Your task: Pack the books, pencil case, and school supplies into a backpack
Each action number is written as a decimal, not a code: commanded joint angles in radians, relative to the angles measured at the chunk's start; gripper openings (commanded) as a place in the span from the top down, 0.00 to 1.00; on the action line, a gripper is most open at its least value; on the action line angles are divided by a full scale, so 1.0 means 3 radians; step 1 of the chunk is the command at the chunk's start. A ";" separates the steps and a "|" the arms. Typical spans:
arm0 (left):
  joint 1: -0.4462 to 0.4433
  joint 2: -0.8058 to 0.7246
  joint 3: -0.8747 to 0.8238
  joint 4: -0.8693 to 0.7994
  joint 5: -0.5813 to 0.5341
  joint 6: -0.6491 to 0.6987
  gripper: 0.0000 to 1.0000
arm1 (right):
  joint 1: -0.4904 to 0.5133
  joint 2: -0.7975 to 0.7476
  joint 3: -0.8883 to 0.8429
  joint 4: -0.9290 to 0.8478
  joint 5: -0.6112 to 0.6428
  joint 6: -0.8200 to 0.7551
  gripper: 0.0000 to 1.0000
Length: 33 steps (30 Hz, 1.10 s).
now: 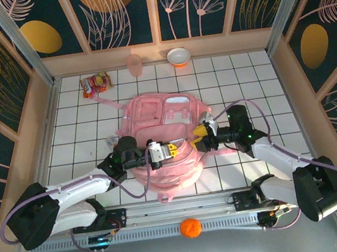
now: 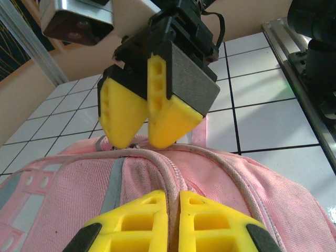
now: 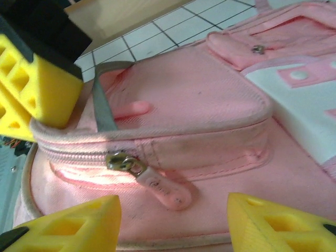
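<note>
Lying flat in the middle of the white-tiled table (image 1: 82, 121) is the backpack (image 1: 154, 112), soft pink and the biggest thing out there, with both arms reaching in over its near end. The front carries several pockets with paler trim, and a whitish panel (image 3: 299, 100) with pink studs sits on the far side in the right wrist view. Up close the fabric looks a bit grubby, with dark scuffs along the seams. A closed zip runs under pale piping, and its metal slider carries a rounded pink zip pull (image 3: 163, 189) hanging down the pocket face. A grey strip (image 3: 105, 110) crosses the top edge.

The right fingers (image 1: 199, 133) are spread wide, 1 on each side of that zip pull with a clear gap, gripping nothing. The left fingers (image 1: 172, 148) are pressed together, the 2 yellow tips meeting right at the backpack's top rim, facing the other pair; whether any fabric is pinched between them, I cannot tell.
</note>
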 commanded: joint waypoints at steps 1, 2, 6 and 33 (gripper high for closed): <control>0.0015 -0.0045 0.0179 0.0239 0.0220 0.0114 1.00 | 0.0041 0.0075 0.0079 -0.0063 -0.0272 -0.0265 0.45; 0.0015 -0.0042 0.0185 0.0239 0.0232 0.0117 1.00 | 0.0051 0.0098 0.0091 -0.0081 -0.0270 -0.0302 0.44; 0.0015 -0.0007 0.0226 0.0216 0.0309 0.0145 1.00 | 0.0127 0.0218 0.0215 -0.0171 -0.0114 -0.0457 0.44; 0.0015 0.0150 0.0309 0.0233 -0.0219 0.0224 1.00 | 0.0393 -0.0123 0.0240 -0.0444 0.0058 -0.0289 0.69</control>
